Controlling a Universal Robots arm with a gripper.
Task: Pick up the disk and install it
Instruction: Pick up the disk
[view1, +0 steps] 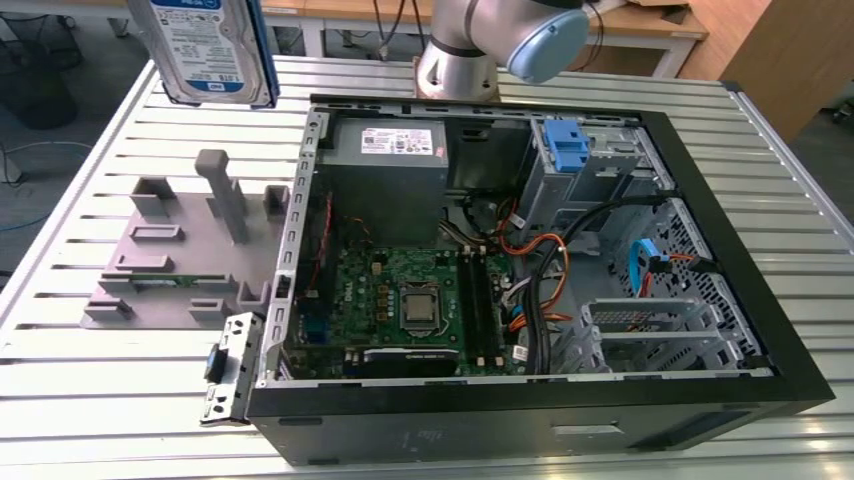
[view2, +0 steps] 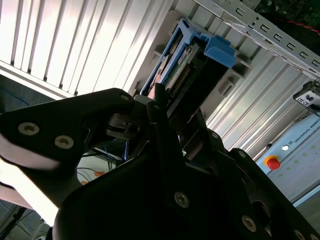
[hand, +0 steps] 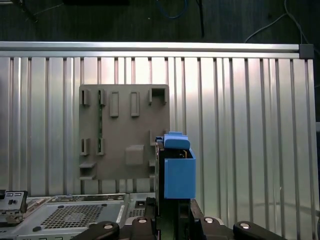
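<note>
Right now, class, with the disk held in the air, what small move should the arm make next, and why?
Probably carry the disk sideways toward the exterior view's right, kept high. The gripper holds it in the air over the edge of the grey holder plate; the open computer case lies to that side, and its wall stands between them.

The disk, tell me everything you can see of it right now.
The disk is a flat silver metal drive with a white-and-blue label and blue plastic side rails. It hangs roughly upright above the slatted table, to the exterior view's left of the open computer case, label toward that camera. In the second wrist view the gripper is clamped on it; nothing else touches it. The first wrist view sees it edge-on over the grey fixture plate.
</note>
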